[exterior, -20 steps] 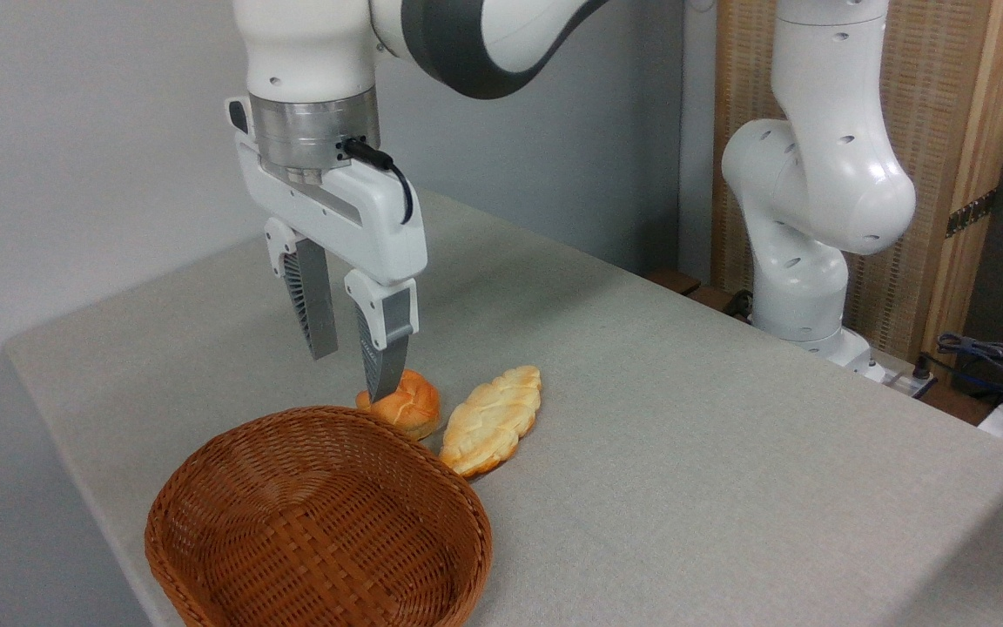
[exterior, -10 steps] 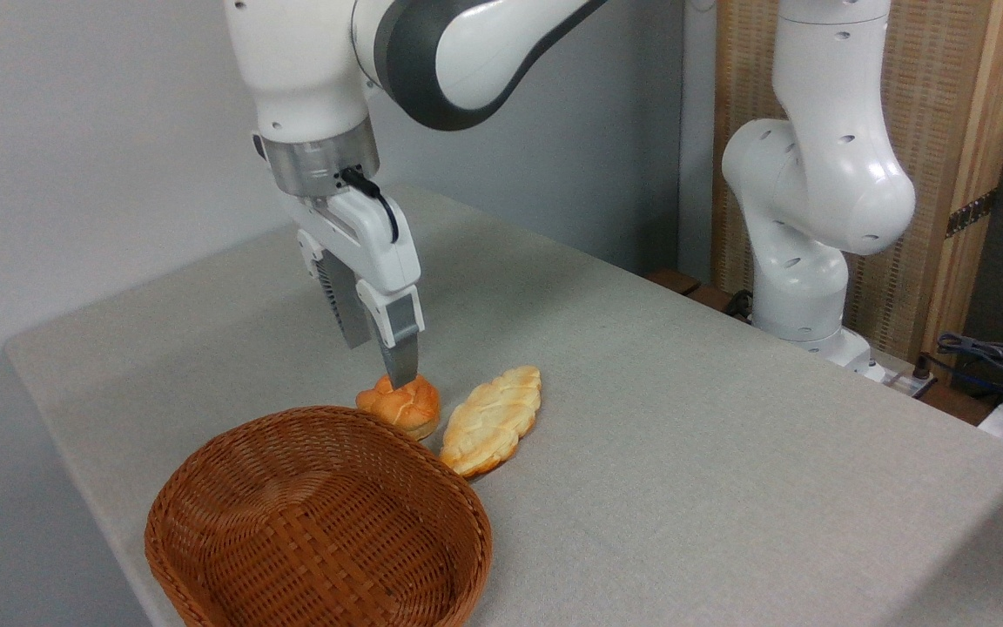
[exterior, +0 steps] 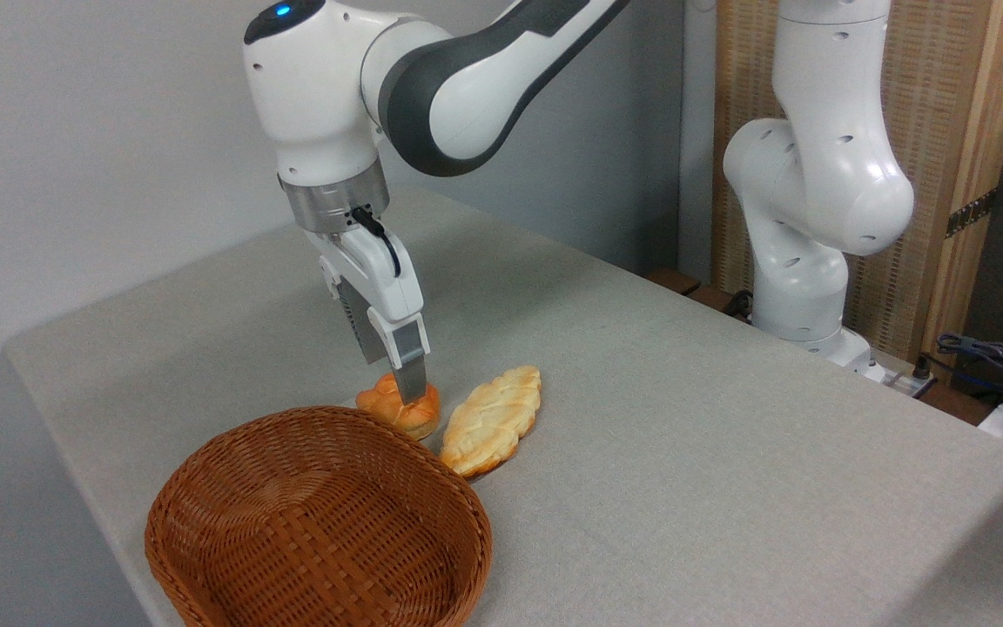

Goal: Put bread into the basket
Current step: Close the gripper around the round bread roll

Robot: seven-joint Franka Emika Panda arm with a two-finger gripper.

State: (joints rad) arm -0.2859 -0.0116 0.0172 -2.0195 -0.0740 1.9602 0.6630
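Note:
The bread [exterior: 382, 404], a small round golden-brown knotted bun, lies on the grey table just behind the far rim of the basket [exterior: 310, 531]. The basket is a shallow reddish-brown wicker oval at the front left, and it holds nothing. My gripper [exterior: 397, 383] points down onto the bun and is open. Its near finger [exterior: 411, 373] stands in front of the bun's top. The far finger sits behind it, with its tip in view. The bun still rests on the table.
A longer, paler braided loaf [exterior: 493, 420] lies right beside the bun, almost touching it. My arm's white base [exterior: 802, 261] stands at the table's back right, with cables [exterior: 1002, 357] beyond. The table edge runs close along the basket's left.
The gripper has turned about its axis, moved right and come down, from hanging over the basket's far rim to straddling the bun. The bun, loaf and basket have not moved.

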